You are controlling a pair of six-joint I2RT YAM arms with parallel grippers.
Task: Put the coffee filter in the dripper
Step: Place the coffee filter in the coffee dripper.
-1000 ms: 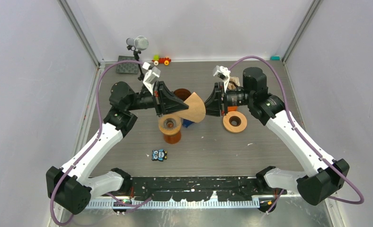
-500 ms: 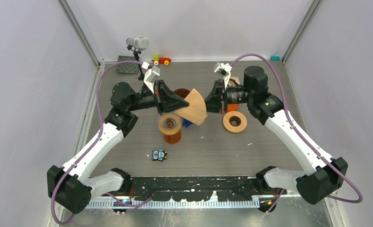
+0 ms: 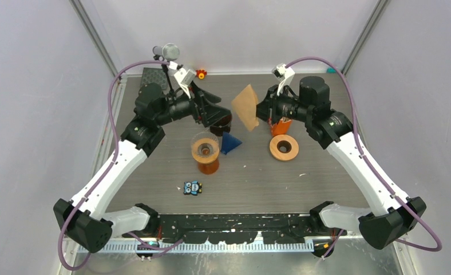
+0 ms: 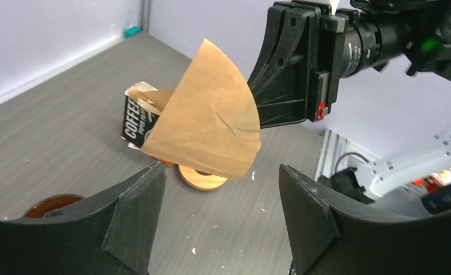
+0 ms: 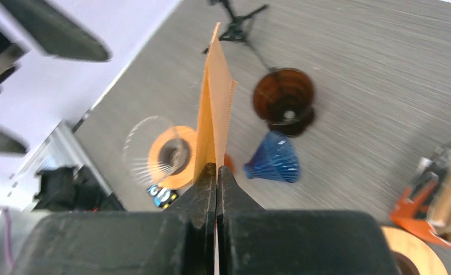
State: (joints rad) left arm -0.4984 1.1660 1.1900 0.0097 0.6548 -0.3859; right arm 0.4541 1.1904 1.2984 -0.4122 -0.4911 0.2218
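Midway through the transfer, the right gripper (image 3: 258,112), clamped on the coffee filter (image 3: 246,106), holds it aloft facing the wide-open, empty left gripper (image 4: 218,195); lowering it tip-down into the glass dripper (image 3: 205,150) likely follows.

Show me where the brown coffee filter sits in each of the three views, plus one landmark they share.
Top external: coffee filter at upper centre, between the two arms.
Left wrist: at centre, broad face showing.
Right wrist: at centre, seen edge-on.
Shared landmark: the right gripper pinching it.
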